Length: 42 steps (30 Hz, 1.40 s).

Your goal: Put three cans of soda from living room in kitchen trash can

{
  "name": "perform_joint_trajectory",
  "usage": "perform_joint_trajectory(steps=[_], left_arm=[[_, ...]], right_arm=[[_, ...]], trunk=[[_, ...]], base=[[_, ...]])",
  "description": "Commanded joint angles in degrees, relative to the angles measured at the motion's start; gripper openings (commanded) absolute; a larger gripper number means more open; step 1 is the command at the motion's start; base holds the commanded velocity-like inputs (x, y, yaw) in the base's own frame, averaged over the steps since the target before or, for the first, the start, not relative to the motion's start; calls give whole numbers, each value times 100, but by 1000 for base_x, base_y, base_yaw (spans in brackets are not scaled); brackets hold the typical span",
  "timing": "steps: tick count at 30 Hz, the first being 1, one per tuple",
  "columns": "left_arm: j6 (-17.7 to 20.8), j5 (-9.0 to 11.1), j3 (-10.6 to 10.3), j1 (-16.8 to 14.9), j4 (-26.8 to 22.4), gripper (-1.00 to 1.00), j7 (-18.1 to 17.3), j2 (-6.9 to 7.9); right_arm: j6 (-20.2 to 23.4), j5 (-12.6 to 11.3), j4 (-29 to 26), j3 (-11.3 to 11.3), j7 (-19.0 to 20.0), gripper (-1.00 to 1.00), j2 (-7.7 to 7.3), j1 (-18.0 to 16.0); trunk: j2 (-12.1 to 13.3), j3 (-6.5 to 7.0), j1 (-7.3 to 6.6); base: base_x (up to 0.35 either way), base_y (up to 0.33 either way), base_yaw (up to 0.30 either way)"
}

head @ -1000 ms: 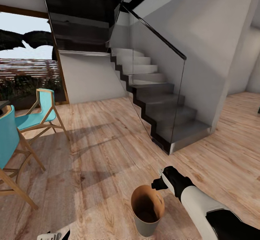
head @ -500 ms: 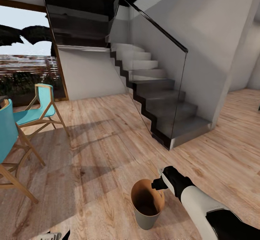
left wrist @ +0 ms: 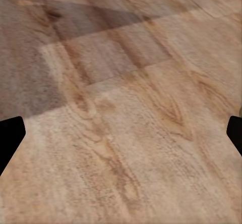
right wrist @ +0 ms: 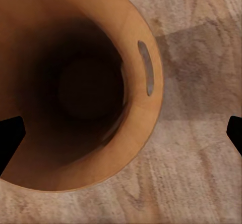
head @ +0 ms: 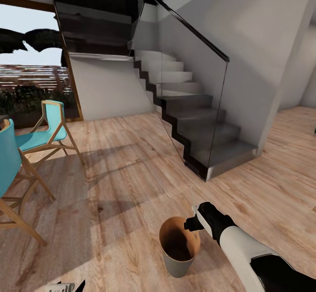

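Head view, largest first. Light wood plank floor point(head: 131, 173) spans the lower half of the frame, crossed by broad shadows. Staircase point(head: 193, 120) with dark grey steps rises from centre right toward the upper middle, behind a glass balustrade point(head: 193, 77) with a black top rail. Large window point(head: 30, 63) at upper left; trees and sky outside. Two turquoise chairs with wooden frames at the left edge: nearer one point(head: 8, 164) cropped by the frame, farther one point(head: 46, 136) just beyond it.

Tash can point(head: 179, 243) at lower centre, upright, mouth open toward the camera; copper-brown inside, pale grey outside. Right wrist view: interior dark and bare as far as visible, one slot handle in the wall.

Right gripper point(head: 191, 222) at the can's right rim, touching it or nearly so; black wrist, white forearm runs to the lower right corner. Its fingers point(right wrist: 10, 135) sit at the picture's two side edges, spread wide, clasping nothing.

Left gripper point(head: 66, 286) at the bottom edge, lower left. Left wrist view: fingers point(left wrist: 10, 135) likewise wide apart, bare floor between them.
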Motion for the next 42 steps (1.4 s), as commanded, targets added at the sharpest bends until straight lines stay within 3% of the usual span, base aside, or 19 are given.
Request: perform_joint_trajectory(steps=[1,14,40,42], left_arm=[[0,0,0,0,0,100,0,0],[2,0,0,-1,-1,100,0,0],[1,1,0,1,-8,100,0,0],[1,1,0,0,-4,100,0,0]], right_arm=[[0,0,1,0,0,100,0,-1],[0,0,-21,-16,17,100,-34,-3],[0,0,-33,-18,39,100,-84,-4],[4,0,-33,-18,37,100,-81,-4]], trunk=[[0,-7,0],[-405,-339,225],[-405,-477,225],[-408,-537,231]], base=[[0,0,0],[0,0,0],[0,0,0],[0,0,0]])
